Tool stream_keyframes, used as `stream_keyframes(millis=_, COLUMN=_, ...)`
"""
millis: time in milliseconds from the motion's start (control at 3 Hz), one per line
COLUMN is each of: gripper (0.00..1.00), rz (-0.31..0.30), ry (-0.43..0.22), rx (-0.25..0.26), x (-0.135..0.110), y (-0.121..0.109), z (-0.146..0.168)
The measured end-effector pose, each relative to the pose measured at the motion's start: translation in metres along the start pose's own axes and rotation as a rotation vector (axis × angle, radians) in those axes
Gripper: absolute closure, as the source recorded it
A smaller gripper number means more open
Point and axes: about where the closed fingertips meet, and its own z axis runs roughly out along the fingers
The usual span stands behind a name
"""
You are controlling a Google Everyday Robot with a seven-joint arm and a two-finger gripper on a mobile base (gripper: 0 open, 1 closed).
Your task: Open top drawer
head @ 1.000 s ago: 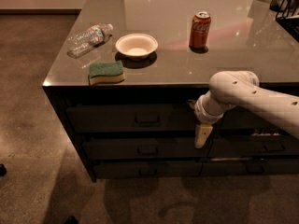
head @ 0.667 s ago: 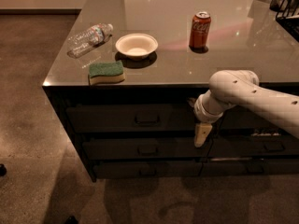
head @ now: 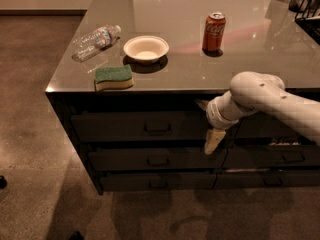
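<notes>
Gripper (head: 212,143) hangs in front of the cabinet, pointing down at a slant, its pale tip at the lower right corner of the top drawer (head: 110,126). Its grip is parted wide. The white arm (head: 270,96) reaches in from the right, just under the counter's (head: 200,69) front edge.

That top drawer sits directly below the front edge, a wide dark front, and it looks closed, level with the fronts around it. Its small loop handle (head: 157,128) is at the centre, well to the left of the gripper and apart from it. Two shallower drawers (head: 125,160) stack underneath, and the neighbouring stack (head: 285,158) shows at the right behind the arm.

Up top, a green sponge (head: 114,77) lies near the front left corner. Behind it stands a white bowl (head: 146,48), with a clear plastic bottle (head: 95,37) on its side toward the left edge. A red can (head: 213,32) stands upright further right.
</notes>
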Motion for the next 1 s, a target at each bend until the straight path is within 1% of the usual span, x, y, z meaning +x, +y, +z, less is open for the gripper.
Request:
stream_keyframes(millis=333, gripper=0.0, rz=0.001, ry=-0.112, rx=-0.011, x=-0.023, y=0.02, z=-0.004)
stream_keyframes(millis=667, gripper=0.0, rz=-0.008, ry=-0.194, rx=-0.02, x=-0.045, y=0.042, z=-0.014)
stream_keyframes(millis=1000, gripper=0.0, rz=-0.019, ry=-0.27, rx=-0.04, x=-0.057, y=0.056, z=-0.024)
